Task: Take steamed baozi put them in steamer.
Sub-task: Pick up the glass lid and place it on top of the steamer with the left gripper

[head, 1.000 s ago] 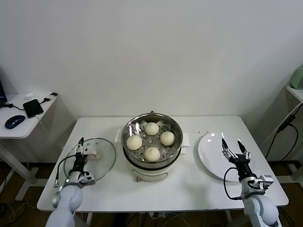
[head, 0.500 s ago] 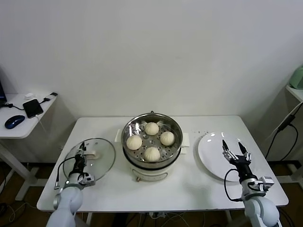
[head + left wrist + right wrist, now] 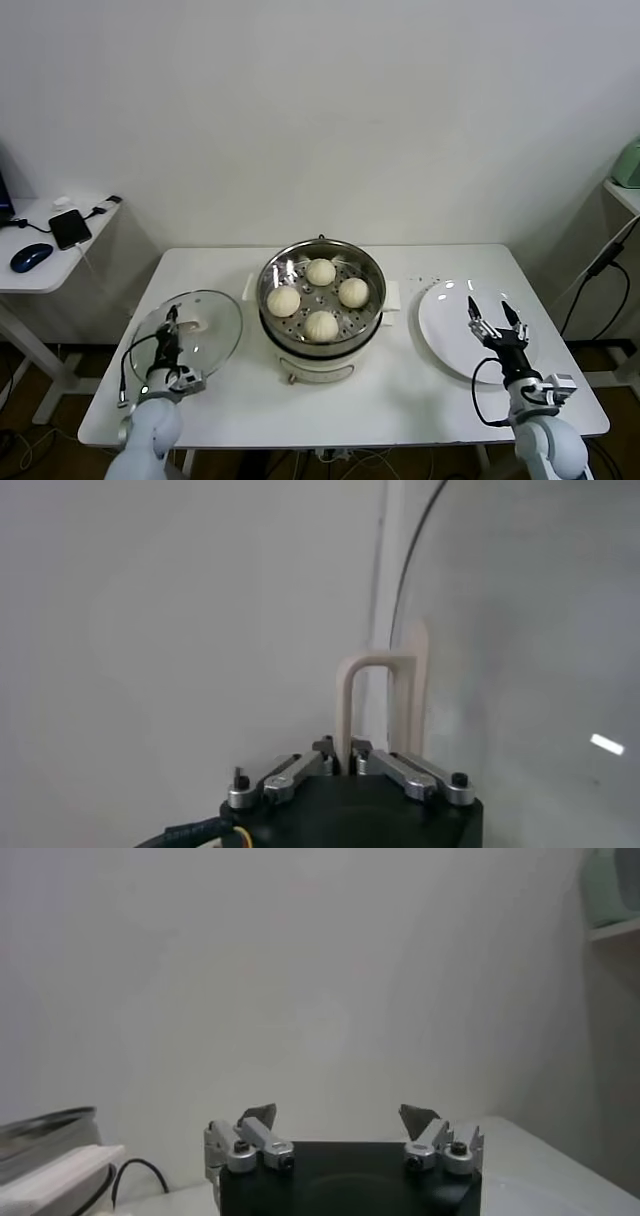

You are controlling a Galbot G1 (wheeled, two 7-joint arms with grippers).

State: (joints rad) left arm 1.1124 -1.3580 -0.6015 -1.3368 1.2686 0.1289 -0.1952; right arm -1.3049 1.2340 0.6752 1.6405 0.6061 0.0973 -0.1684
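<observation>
The robot's left gripper [image 3: 172, 322] is clamped on the cream-coloured loop handle [image 3: 378, 712] of a round glass lid [image 3: 196, 332], its fingers pressed together at the handle's base in the left wrist view. The lid is held tilted at the left side of the white rectangular table [image 3: 400, 385], just beside the steamer. The right gripper [image 3: 492, 315] is spread wide with nothing between its dark fingertips [image 3: 262, 1115], and stands over the near edge of a flat round white plate [image 3: 448, 310] on the table's right side.

Between lid and plate sits the round stainless-steel steamer [image 3: 322, 347], on a cream-white base. All four smooth, domed cream-white steamed baozi [image 3: 321, 271] rest apart from one another on its perforated tray.

Off to the left, a small white side table [image 3: 40, 268] carries a blue computer mouse [image 3: 30, 256] and a black smartphone [image 3: 70, 228] on a cable.
</observation>
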